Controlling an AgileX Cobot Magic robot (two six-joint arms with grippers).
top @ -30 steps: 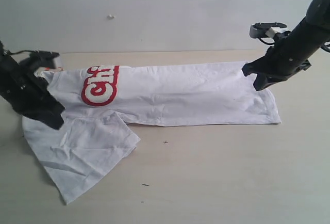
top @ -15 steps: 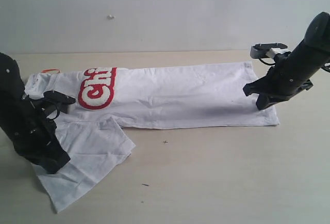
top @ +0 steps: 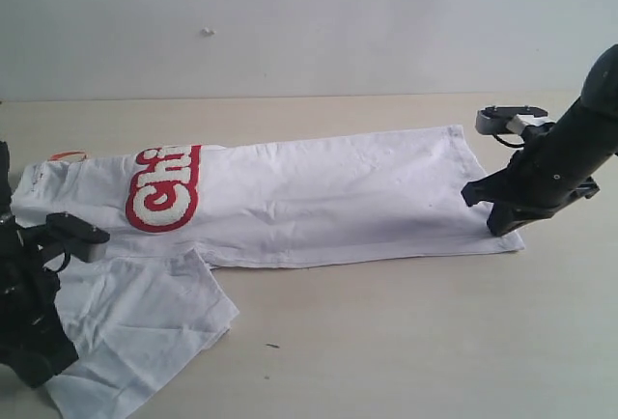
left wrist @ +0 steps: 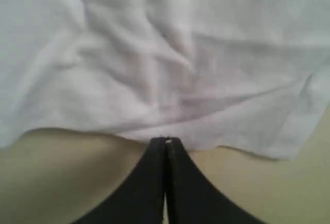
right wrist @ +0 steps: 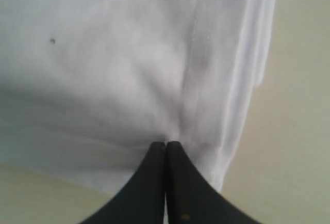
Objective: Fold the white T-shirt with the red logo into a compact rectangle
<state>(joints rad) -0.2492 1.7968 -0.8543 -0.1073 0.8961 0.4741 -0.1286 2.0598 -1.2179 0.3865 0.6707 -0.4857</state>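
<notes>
My left claw point(left wrist: 165, 140) and right claw point(right wrist: 166, 142) each clamp shut on the shirt point(top: 328, 197) edge; I judge this stretches it flat on the desk point(top: 406, 342) for folding.

I take this for a robotics lab bench: a pale wood-look table point(top: 386, 342) with a plain grey-white wall point(top: 386, 23) right behind the table, one black robot arm point(top: 29, 313) at the table's left end and a second arm point(top: 560, 158) at its right.
</notes>
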